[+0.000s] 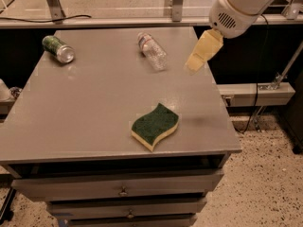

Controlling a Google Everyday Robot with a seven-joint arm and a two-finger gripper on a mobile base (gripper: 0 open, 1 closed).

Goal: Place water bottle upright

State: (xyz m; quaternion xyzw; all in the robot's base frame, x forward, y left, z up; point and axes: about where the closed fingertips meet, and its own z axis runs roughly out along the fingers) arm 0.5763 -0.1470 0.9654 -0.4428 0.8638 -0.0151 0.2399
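A green metal can [57, 48] lies on its side near the far left corner of the grey cabinet top [90, 108], its silver end facing the near right.

The water bottle [151, 51] is right of the can and well apart from it. It lies on its side in the far middle of the top. Its long axis runs on a diagonal. The white cap points to the far left, and the clear ribbed base points to the near right. The white-and-red label band sits just below the cap end. The bottle rests flat on the surface and nothing touches it.

Closer to the front edge, slightly right of the bottle, is a wavy sponge [155, 126]. Its green scouring face is up and a yellow layer shows along the near side. It is well apart from the bottle.

The gripper [193, 66] hangs on the right over the far right part of the top. It is a pale yellow tapered shape slanting down and to the left from the white arm [241, 6]. Its tip is near the bottle's base end, on the right, with a clear gap between them. It holds nothing. I cannot tell from this angle whether the gripper is spread or closed.

Drawers [123, 189] with small knobs fill the cabinet front below.
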